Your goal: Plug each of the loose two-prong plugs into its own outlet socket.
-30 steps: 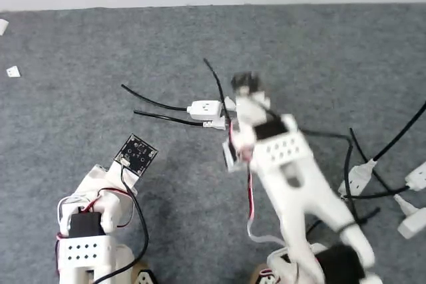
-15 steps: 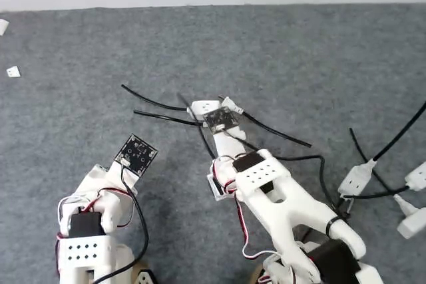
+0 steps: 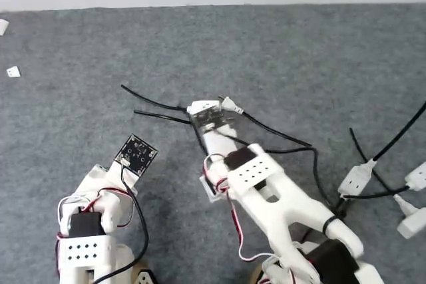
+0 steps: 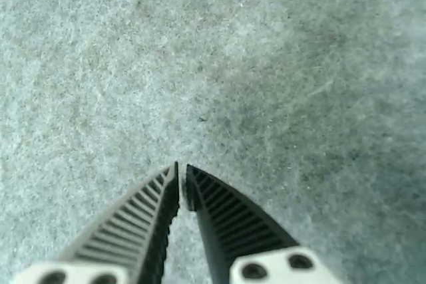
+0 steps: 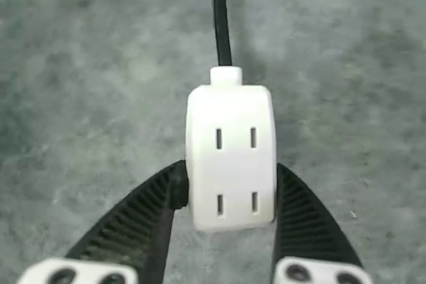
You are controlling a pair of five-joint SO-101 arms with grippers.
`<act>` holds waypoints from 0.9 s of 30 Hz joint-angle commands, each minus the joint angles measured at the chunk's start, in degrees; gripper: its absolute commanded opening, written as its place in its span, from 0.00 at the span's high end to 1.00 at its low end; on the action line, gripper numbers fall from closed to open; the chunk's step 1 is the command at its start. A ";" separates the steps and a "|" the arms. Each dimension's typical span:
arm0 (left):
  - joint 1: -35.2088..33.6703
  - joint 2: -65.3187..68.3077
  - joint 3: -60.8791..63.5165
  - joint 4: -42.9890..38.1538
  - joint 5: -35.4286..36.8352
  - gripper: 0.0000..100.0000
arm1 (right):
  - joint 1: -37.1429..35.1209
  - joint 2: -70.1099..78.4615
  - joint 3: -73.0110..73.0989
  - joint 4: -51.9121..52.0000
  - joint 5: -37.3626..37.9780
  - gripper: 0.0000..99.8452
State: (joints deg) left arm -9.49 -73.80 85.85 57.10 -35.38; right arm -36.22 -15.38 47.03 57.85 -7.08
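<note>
The right arm (image 3: 266, 191) stretches over the middle of the grey, felt-like worktop (image 3: 319, 58). Its jaws stand on either side of a white outlet socket (image 5: 229, 118), each inner face touching a flank, so they are pinching the socket body. The socket is held up off the worktop with two pairs of slots facing up, and its black cable (image 5: 219, 18) runs straight away from the jaws. From above, a white socket body (image 3: 202, 107) peeks out just past this arm's wrist camera, and two black cables (image 3: 150, 102) trail from there to the left. A second socket, the one in the jaws, is hidden under the arm. Just beside it on the right lies a loose white plug (image 3: 231, 105), its own black cord (image 3: 279, 136) curving off to the right; plug and socket are close but not joined. The left arm (image 3: 93, 224) sits low at the near left corner, well apart from the cords. Its jaws are pressed almost together over bare worktop and hold nothing – only a hairline gap shows at the tips. Three more white cord ends (image 3: 356, 179) lie in a cluster near the right edge.
</note>
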 commanded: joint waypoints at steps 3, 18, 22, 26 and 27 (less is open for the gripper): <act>-0.35 -0.79 -0.48 -1.76 0.88 0.99 | -2.51 -0.13 -3.52 0.84 2.99 0.80; -0.35 -0.79 -0.48 -1.67 0.88 0.99 | -3.30 1.80 -1.93 -3.82 8.44 0.77; -0.35 -0.79 -0.48 -1.67 0.88 0.99 | -3.38 7.87 -5.54 -2.42 8.79 0.88; -1.67 -0.79 -0.48 -1.76 0.88 0.99 | -3.03 12.26 -9.85 0.84 7.65 0.99; -1.85 -0.79 -0.48 -1.76 0.88 0.99 | -1.98 12.44 -10.02 1.27 5.01 0.98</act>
State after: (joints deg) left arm -10.37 -73.80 85.85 57.10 -35.38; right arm -39.47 -3.52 40.79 57.32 1.01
